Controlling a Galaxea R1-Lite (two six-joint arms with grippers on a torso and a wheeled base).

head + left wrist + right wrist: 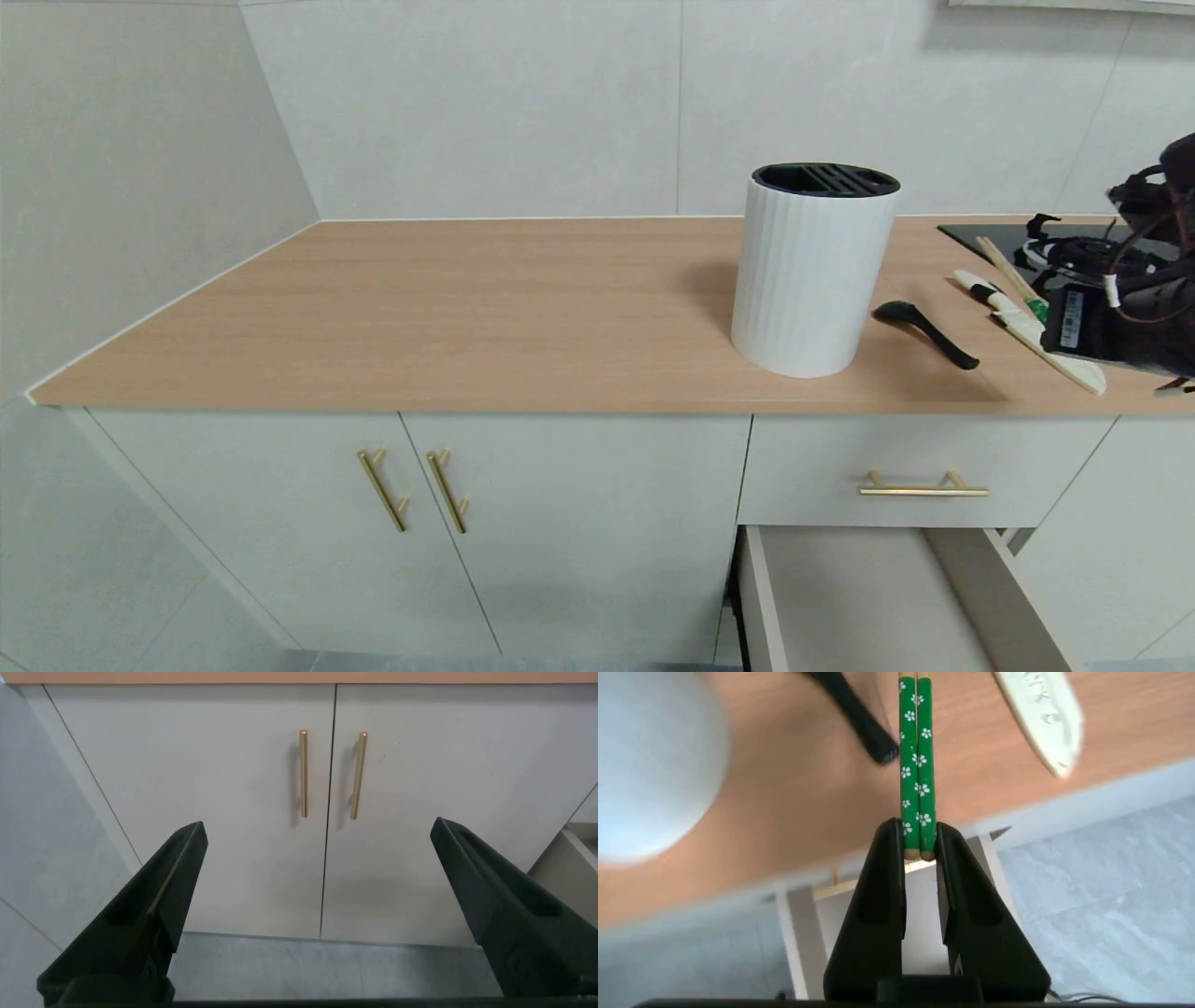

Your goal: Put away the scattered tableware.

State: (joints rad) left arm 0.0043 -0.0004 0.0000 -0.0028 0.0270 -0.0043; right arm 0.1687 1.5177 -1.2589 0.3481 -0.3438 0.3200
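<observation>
We see a long wooden bench (467, 308) that runs along the tiled wall. Beneath its left part are two pale cupboard doors (373, 532) with slim gold handles (383, 488) side by side. Under the right part sits a shut drawer front, and below that an open drawer (868, 597) is pulled out toward us. A white ribbed holder (810, 275) with a black slotted top stands upright on the bench, right of centre. At the far right a black cooktop (990, 233) is set into the surface.

The left pincer (318, 833) hangs low in front of the cupboard doors, its fingers spread wide with nothing between them. The right pincer (918, 840) is at the right edge of the bench, above the near rim and the open drawer. It is clamped tight on the ends of a pair of green chopsticks (915, 765) with white flowers, which point out over the wood.

Just right of the holder lies a black spoon (924, 333), its handle angled toward the near right. Farther right a pale utensil (1074, 369) lies along the same slant, close to the near edge.
</observation>
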